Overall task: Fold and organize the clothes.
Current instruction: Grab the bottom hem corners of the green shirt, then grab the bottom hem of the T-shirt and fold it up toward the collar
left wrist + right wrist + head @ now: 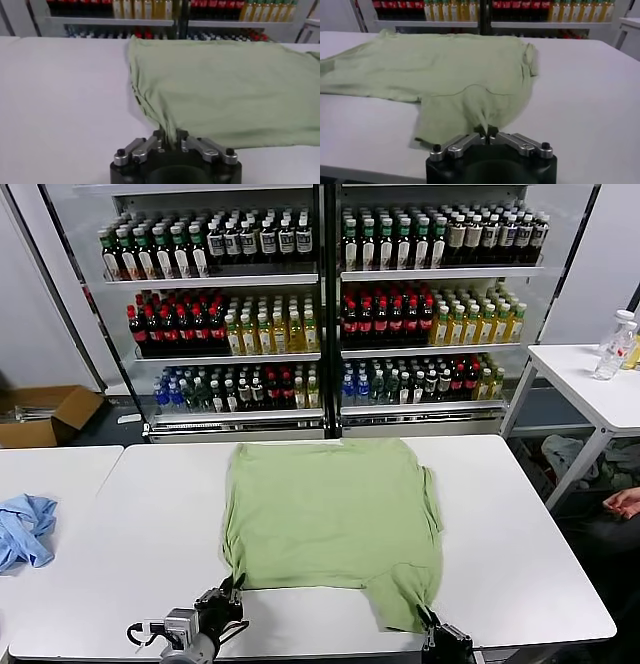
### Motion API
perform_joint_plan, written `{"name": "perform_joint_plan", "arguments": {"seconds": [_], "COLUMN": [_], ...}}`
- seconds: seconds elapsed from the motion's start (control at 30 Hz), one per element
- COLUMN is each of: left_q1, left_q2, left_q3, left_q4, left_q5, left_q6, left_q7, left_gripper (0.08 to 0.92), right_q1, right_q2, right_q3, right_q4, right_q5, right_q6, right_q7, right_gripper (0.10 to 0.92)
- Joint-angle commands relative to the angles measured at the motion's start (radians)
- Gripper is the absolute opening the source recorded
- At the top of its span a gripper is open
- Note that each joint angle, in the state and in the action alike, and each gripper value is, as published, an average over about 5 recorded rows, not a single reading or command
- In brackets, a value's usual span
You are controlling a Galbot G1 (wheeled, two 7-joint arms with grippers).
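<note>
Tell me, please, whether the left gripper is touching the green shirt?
Touching: the left wrist view shows the left gripper shut on the green shirt's near edge.

One green shirt [330, 519]; one blue garment [25, 529]; three tables [150, 524]

A white counter [520, 554] with rounded corners fills the middle of the scene, and a light green shirt [330, 514] lies spread flat on it, plain side up, reaching from the far edge down toward the near edge. One sleeve trails down at the near right corner of the shirt. To the left, just beside it, sits a second white counter [60, 484], carrying a crumpled light blue garment [25, 529] at its left edge. Off right, a third white counter [590, 389] holds bottles [612, 349].
</note>
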Motion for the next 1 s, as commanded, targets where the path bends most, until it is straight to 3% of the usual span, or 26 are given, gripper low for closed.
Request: {"name": "perform_joint_plan", "arguments": {"seconds": [0.03,0.47,0.77,0.87,1.0], "left_q1": [-0.06,-0.352,-0.441,-0.45,-0.437], "left_q2": [0.069,0.109,0.088,0.071,0.054], "left_q3": [-0.059,0.041,0.146,0.154,0.153], "left_q4": [-0.099,0.202,0.383,0.404,0.38], "left_q5": [-0.149,-0.15,-0.026,-0.015,0.006], "left_q6": [-0.093,-0.103,-0.115,-0.116,-0.118], "left_q7": [0.061,0.065,0.045,0.042,0.043], "left_gripper": [0.126,0.094,0.094,0.094,0.124], "right_q1": [0.103,0.568,0.829,0.85,0.806], "right_q2": [-0.072,-0.15,-0.115,-0.097,-0.079], "right_q3": [0.049,-0.164,-0.343,-0.378,-0.376], "right_q4": [0.027,-0.292,-0.526,-0.561,-0.539], "right_q5": [0.087,0.116,-0.055,-0.094,-0.103], "right_q6": [0.049,0.01,-0.002,-0.022,-0.035], "right_q7": [0.003,0.002,-0.044,-0.054,-0.061], "right_gripper": [0.118,0.118,0.119,0.157,0.27]}}
